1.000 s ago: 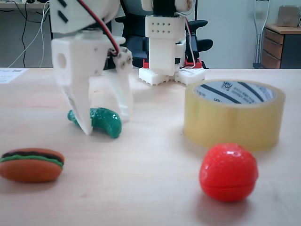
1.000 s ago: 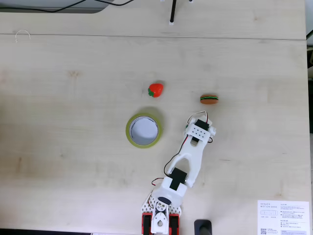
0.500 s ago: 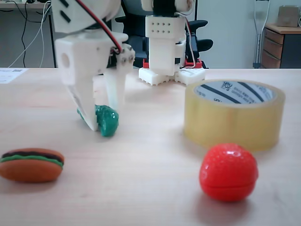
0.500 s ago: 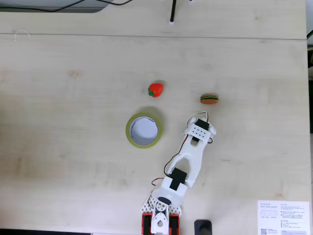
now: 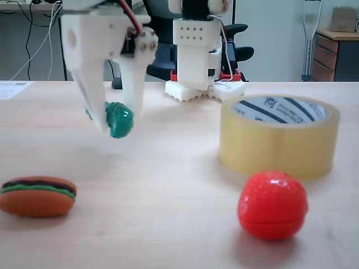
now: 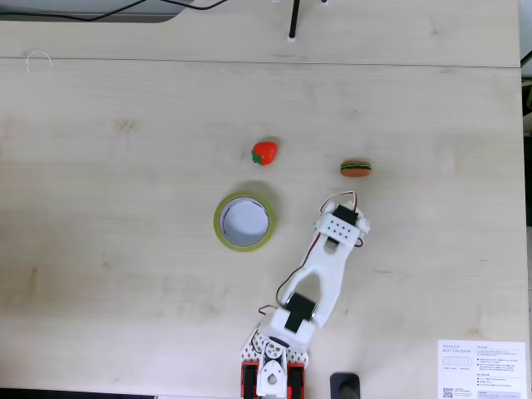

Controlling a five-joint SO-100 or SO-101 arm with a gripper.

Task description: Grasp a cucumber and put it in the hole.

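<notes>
In a fixed view from the table's level, my white gripper (image 5: 116, 120) is shut on the cucumber (image 5: 119, 119), a small glossy dark-green bumpy toy. It hangs clear of the wooden table, at the left of this view. The yellowish tape roll (image 5: 279, 147) lies flat at the right, its hole (image 5: 279, 109) facing up with a white, black-printed core. From above, in a fixed view, the gripper (image 6: 339, 214) sits under the wrist, right of the tape roll (image 6: 219, 223) and its hole (image 6: 244, 221); the arm hides the cucumber there.
A toy burger (image 5: 37, 196) (image 6: 356, 169) lies near the gripper. A red ball-like toy (image 5: 273, 204) (image 6: 264, 152) sits just beyond the roll. The arm's base (image 5: 196, 50) (image 6: 273, 370) stands at the table's edge, with a printed sheet (image 6: 482, 370) beside it.
The fingers closed on the cucumber as it lay on the table, and the gripper then rose, lifting it off the surface.
</notes>
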